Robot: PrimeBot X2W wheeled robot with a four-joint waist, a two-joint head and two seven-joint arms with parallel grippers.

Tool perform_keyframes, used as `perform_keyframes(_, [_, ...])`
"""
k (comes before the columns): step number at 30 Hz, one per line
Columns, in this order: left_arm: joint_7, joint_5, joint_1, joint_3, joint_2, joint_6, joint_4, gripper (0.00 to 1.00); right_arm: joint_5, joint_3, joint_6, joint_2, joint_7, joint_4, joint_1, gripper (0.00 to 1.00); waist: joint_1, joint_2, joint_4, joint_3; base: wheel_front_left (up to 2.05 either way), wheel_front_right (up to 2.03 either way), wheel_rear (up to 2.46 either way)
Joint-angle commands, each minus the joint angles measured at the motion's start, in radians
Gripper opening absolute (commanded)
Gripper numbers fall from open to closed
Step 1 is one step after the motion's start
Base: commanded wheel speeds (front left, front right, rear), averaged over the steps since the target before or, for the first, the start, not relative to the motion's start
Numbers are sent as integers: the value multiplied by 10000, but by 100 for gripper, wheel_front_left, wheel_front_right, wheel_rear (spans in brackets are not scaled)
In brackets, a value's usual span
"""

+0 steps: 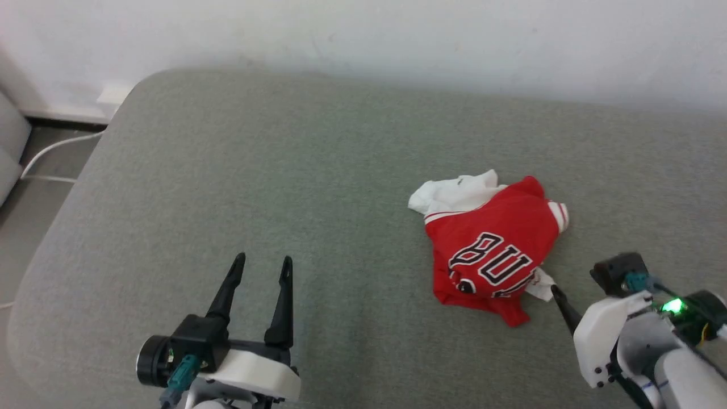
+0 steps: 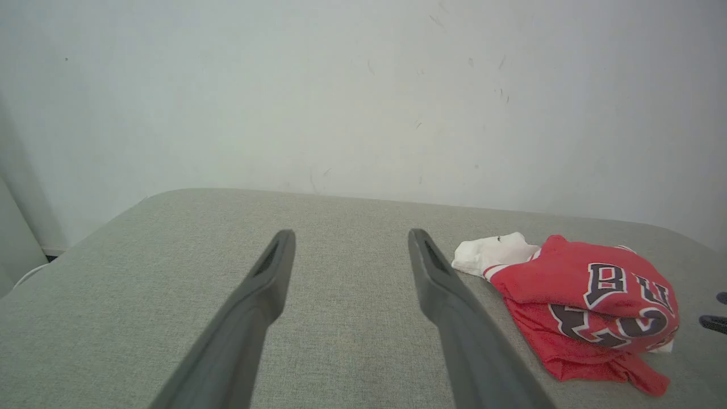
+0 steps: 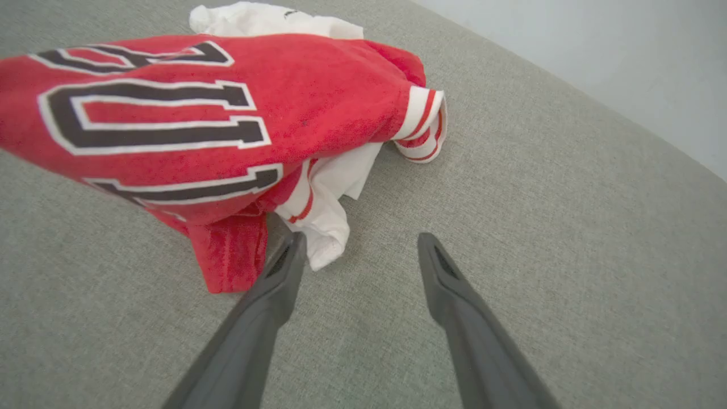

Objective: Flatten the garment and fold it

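Red jersey T-shirt (image 1: 494, 244), crumpled in a heap on the grey cushion (image 1: 255, 170), right of centre.
Black white-edged "BU" is read. Left gripper (image 1: 263, 258) fingers are spread, well apart from the shirt. Right gripper (image 3: 360, 238) fingers are spread, one tip at the cloth's edge, nothing pinched.

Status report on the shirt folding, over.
Left pincer open, empty. Right pincer open, at edge of garment. Garment crumpled on grey cushion. Nothing in the way.

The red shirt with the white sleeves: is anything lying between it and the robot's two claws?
Nothing visible does. Only bare grey fabric cushion separates the open left gripper from the crumpled red T-shirt with white sleeves. The open right gripper is at its edge, one fingertip beside a white sleeve.
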Motion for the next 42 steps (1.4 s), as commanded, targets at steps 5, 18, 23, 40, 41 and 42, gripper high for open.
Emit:
perform_keyframes(5, [-46,267,-284,205,-349,-272,135,100,1000,775,-19,-707,1028,768,-1004,100,-1,-1,1135,886,0,0,0])
perform_keyframes(18, [-47,710,-478,393,-845,-720,456,100,2693,2503,-19,-1684,2559,2633,-2358,0,-1,-1,1548,1131,0,0,0])
perform_keyframes(23, [-47,815,-283,587,-859,-862,534,100,2239,2086,-19,-1616,2066,2844,-2008,0,-1,-1,932,672,0,0,0])
perform_keyframes(40, [-47,1045,-493,550,-924,-1370,874,100,728,-598,-19,-957,913,436,368,100,-1,-1,-1882,222,0,0,0])
perform_keyframes(41, [-47,1060,-561,489,-931,-1410,976,100,786,-633,-19,-861,651,287,364,100,-1,-1,-2004,261,0,0,0])
perform_keyframes(42, [-47,1073,-639,413,-937,-1458,1093,100,818,-693,-19,-777,418,146,374,100,-1,-1,-2104,294,0,0,0])
